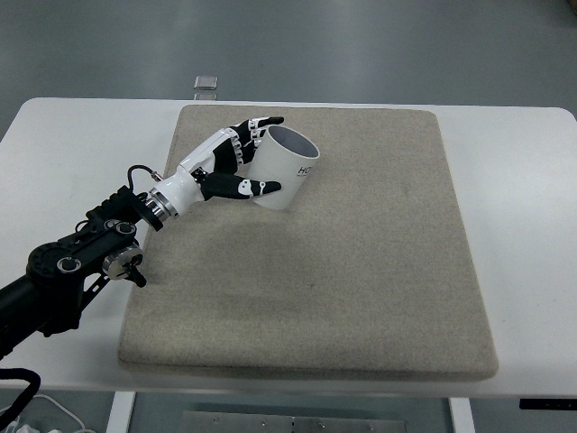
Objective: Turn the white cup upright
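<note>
White cup [281, 172] held tilted in the left robot hand [236, 165], upper middle of the frame.

The cup's long axis leans from its base at lower left up toward its open mouth at upper right, so the dark interior shows; dark lettering sits on its right side. The hand's fingers [261, 124] curl over the top rim and the thumb presses the lower wall, gripping the cup. It sits above a beige mat [361, 271] covering the white tabletop [523, 180]. A small grey object [206, 83] lies on the floor beyond the tabletop's far edge.
</note>
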